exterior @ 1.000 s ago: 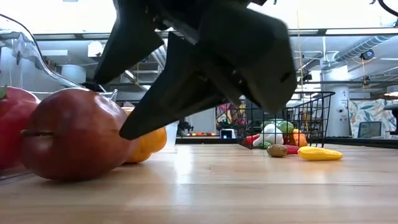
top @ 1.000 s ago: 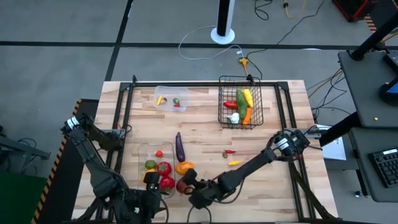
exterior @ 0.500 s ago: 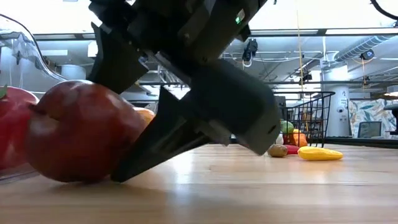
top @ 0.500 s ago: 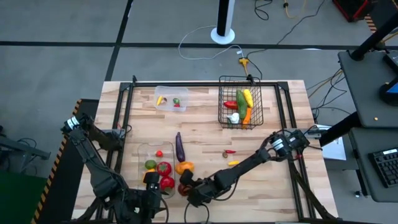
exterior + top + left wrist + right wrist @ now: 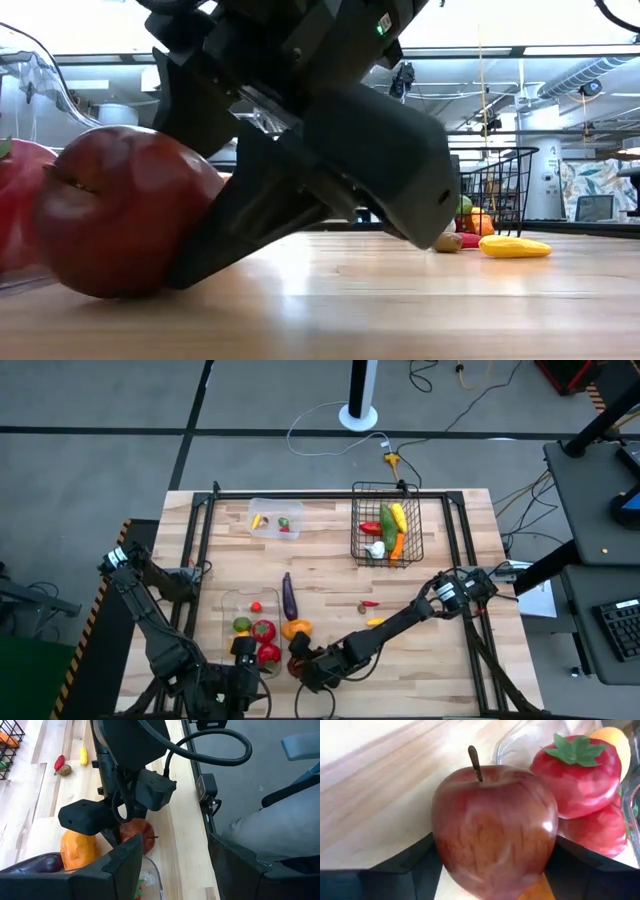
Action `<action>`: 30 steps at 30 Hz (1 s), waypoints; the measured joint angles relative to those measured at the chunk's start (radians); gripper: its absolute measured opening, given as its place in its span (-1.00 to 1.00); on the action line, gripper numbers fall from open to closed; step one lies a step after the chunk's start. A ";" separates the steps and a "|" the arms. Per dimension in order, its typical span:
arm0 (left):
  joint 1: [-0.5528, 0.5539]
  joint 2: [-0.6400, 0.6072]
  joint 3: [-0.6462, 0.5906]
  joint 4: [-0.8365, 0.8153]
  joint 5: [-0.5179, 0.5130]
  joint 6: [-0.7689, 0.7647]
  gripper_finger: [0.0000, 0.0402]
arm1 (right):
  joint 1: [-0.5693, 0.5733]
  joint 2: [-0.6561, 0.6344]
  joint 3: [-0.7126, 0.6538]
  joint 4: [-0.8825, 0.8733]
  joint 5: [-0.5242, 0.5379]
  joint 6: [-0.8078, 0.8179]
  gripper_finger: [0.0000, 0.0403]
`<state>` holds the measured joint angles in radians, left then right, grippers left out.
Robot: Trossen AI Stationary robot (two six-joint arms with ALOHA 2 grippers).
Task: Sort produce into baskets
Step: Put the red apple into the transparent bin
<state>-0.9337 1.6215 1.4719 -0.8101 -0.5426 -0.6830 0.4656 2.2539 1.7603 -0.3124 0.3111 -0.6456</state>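
A red apple lies on the wood near the table's front edge, right beside the long clear tray. My right gripper reaches down to it at a slant, and its fingers are closing on the apple. My left gripper hangs open and holds nothing above the tray's near end. Other produce lies in the black wire basket and the small clear tub. My right gripper has the apple's two opposite sides between its two fingers, with the stem pointing away from the wrist. The fingers slant down from the table's right. One finger lies along the apple's flank, its end at the tabletop. The apple rests on the wood.
A purple eggplant and an orange pepper lie just beyond the apple. Red tomatoes and a green fruit sit in the tray. A yellow pepper and a red chili lie on the bare wood to the right.
My right gripper has sunk toward the table and moved a little toward the left edge, from above the apple to around it. One finger now lies against the apple's side. The apple has shifted slightly toward the table's front edge and stays on the wood.
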 joint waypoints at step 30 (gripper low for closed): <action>-0.134 -0.021 0.181 -0.554 -0.286 -0.218 0.03 | -0.189 -0.105 -0.002 0.496 -0.114 0.646 0.39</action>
<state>-1.0672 1.6005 1.6527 -1.3638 -0.8289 -0.9012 0.2769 2.1489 1.7580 0.1839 0.1972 0.0002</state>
